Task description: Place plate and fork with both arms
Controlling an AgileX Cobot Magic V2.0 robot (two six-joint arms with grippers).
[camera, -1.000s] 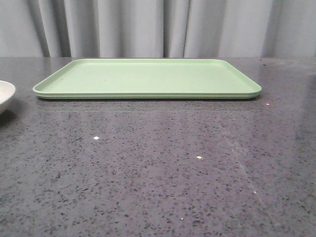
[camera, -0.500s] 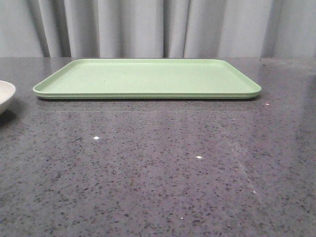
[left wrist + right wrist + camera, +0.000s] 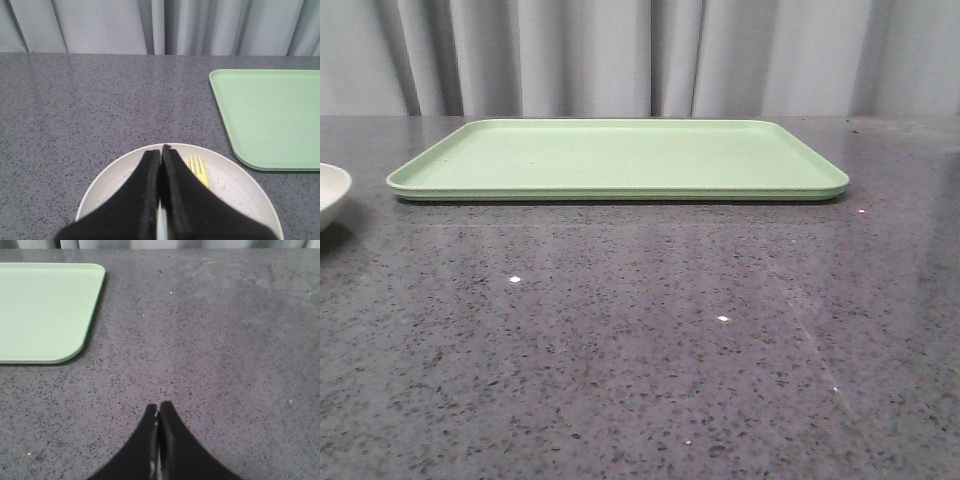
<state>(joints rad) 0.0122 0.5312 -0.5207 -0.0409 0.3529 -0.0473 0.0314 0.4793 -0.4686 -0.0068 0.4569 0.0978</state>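
Note:
The cream speckled plate (image 3: pixel 235 187) lies on the grey table beside the tray's near left corner; only its rim (image 3: pixel 332 190) shows at the left edge of the front view. The yellow fork (image 3: pixel 198 169) lies in the plate, tines showing, handle hidden behind my fingers. My left gripper (image 3: pixel 161 149) is shut and empty above the plate. My right gripper (image 3: pixel 158 406) is shut and empty above bare table, right of the tray. Neither gripper shows in the front view.
A flat light-green tray (image 3: pixel 620 158) lies at the table's middle back; it also shows in the left wrist view (image 3: pixel 270 120) and the right wrist view (image 3: pixel 45 310). A pale blue sliver shows between the left fingers. Grey curtains hang behind the table.

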